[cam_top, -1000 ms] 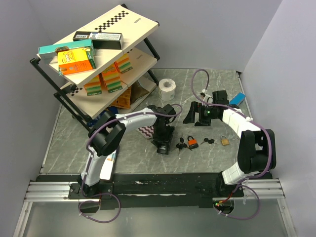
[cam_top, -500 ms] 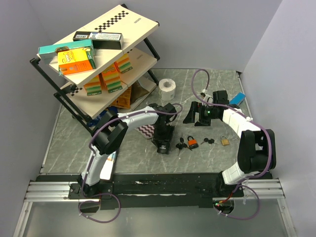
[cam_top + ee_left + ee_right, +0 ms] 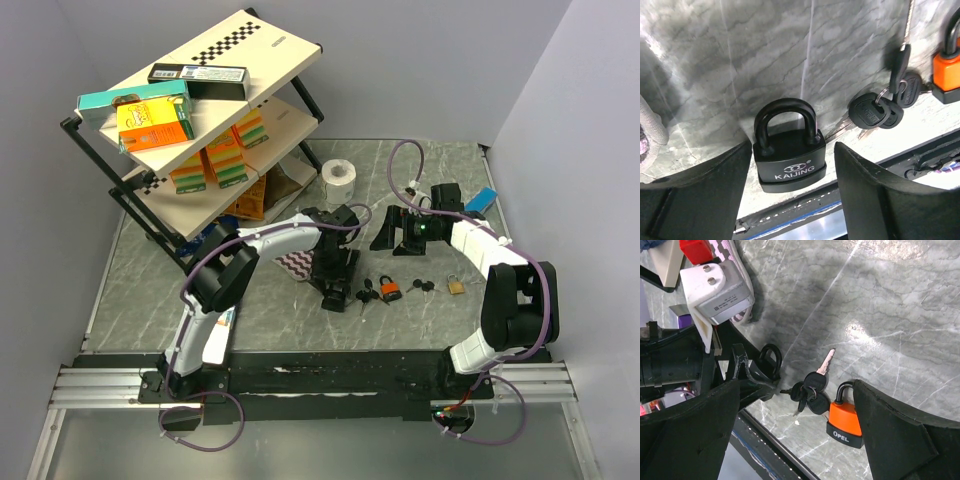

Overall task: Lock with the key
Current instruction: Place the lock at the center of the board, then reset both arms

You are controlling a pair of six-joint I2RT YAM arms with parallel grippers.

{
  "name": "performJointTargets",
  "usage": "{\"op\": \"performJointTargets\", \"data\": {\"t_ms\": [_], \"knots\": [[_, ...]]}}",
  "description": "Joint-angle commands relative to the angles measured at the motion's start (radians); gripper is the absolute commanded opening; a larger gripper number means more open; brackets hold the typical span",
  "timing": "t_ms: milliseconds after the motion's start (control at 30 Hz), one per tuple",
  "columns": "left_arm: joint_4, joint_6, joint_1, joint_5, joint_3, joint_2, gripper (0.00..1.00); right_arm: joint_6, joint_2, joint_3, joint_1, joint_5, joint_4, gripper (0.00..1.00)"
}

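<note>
The black padlock (image 3: 790, 150) lies on the counter (image 3: 765, 50) between the parted left jaws, ungripped. The right jaws gape wide, empty. The keys (image 3: 879, 107) lie just right of it, unused; its shackle is already shut.

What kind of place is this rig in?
Probably a robot lab test cell: plain grey walls box in a marble-look table, there is a mounting rail along its near edge, and the props look staged: a shelf rack of boxes, an orange padlock, keys.

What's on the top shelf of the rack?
A long black box, a teal box and an orange carton lie on the cream top shelf. Anything beneath them is covered.
</note>
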Motion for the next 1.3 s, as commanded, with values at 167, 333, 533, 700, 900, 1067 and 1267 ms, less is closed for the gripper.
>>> {"op": "performJointTargets", "data": {"t_ms": [167, 333, 533, 700, 900, 1067, 1267], "knots": [[0.164, 0.071, 0.011, -0.144, -0.018, -0.129, 0.77, -0.021, -0.012, 0.062, -0.008, -0.023, 0.013, 0.99], [0.278, 0.092, 0.020, -0.136, -0.096, -0.309, 0.82, -0.042, -0.053, 0.103, -0.008, -0.015, 0.004, 0.99], [0.360, 0.257, 0.032, -0.191, -0.087, -0.438, 0.96, -0.111, -0.136, 0.154, -0.017, -0.017, -0.016, 0.99], [0.133, 0.452, 0.118, -0.029, 0.163, -0.343, 0.96, -0.214, -0.233, 0.174, -0.029, -0.017, -0.029, 0.99], [0.139, 0.436, 0.270, 0.102, 0.232, -0.294, 0.96, -0.289, -0.363, 0.086, -0.035, 0.053, -0.038, 0.99], [0.171, 0.469, 0.275, 0.089, 0.033, -0.372, 0.96, -0.265, -0.400, -0.015, -0.043, 0.057, -0.047, 0.99], [0.184, 0.482, 0.273, 0.046, -0.007, -0.410, 0.96, -0.239, -0.478, -0.085, -0.043, 0.047, -0.047, 0.99]]}}
